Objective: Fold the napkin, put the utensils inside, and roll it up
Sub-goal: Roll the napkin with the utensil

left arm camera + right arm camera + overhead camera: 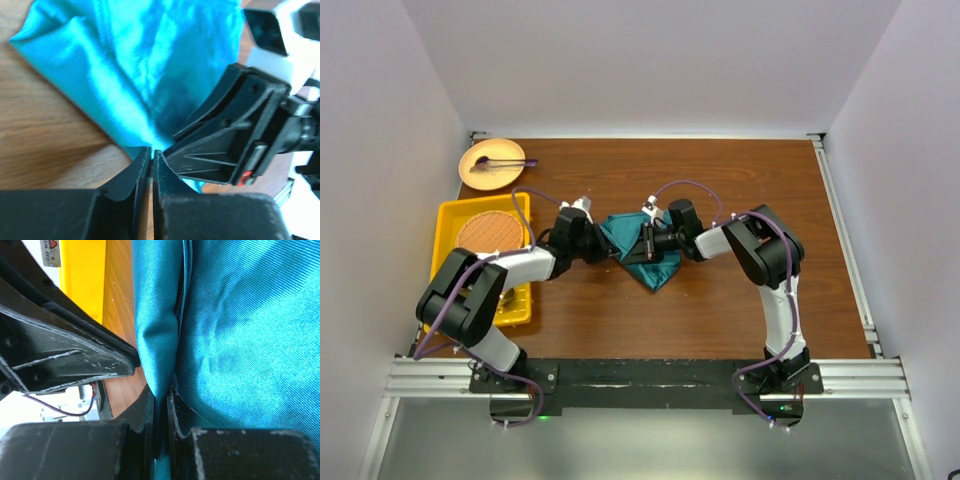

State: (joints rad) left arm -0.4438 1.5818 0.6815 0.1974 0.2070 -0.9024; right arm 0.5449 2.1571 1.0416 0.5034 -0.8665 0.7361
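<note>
The teal napkin (642, 258) lies bunched at the middle of the wooden table, with a point hanging toward the near side. Both grippers meet at it from opposite sides. My left gripper (611, 246) (151, 150) has its jaws pressed together with nothing between them, at the napkin's (135, 75) edge. My right gripper (647, 240) (162, 390) is shut with a pleat of the napkin (240, 340) pinched between its fingers. Each wrist view shows the other arm's black fingers (225, 135) (65, 360) close by. A utensil lies on the beige plate.
A yellow tray (453, 216) holding a round brown mat (492, 232) stands at the left, partly under the left arm. Behind it sits a beige plate (480, 170) with a thin purple-ended utensil (508, 161). White walls enclose the table.
</note>
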